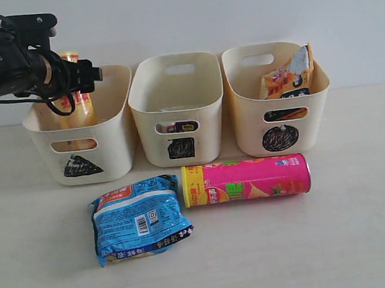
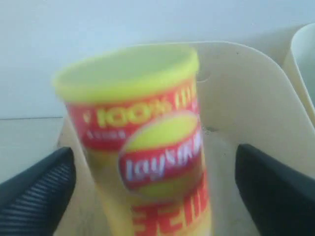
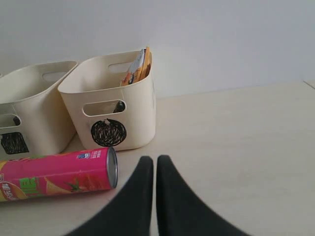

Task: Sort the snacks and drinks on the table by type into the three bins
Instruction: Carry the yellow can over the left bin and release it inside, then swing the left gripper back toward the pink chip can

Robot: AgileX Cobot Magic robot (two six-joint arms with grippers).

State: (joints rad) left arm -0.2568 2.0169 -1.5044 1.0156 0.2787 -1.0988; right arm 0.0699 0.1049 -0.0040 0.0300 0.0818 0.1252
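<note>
A yellow Lay's chip can (image 1: 79,110) stands upright in the triangle bin (image 1: 115,147). My left gripper (image 1: 72,77) hangs over that bin, open. In the left wrist view the can (image 2: 147,147) sits between the two fingers (image 2: 49,182) with a gap on each side. The pink chip can (image 1: 249,179) lies on its side on the table (image 1: 362,237), and the blue crinkly packet (image 1: 138,219) lies flat to its left. My right gripper (image 3: 156,160) is shut and empty, well above the table near the pink can's metal end (image 3: 112,167).
The square bin (image 1: 142,108) stands in the middle; a bit of dark carton (image 1: 177,126) shows through its handle slot. The circle bin (image 1: 244,119) at the right holds the orange-and-black bag (image 1: 287,75). A pale wall runs behind the bins.
</note>
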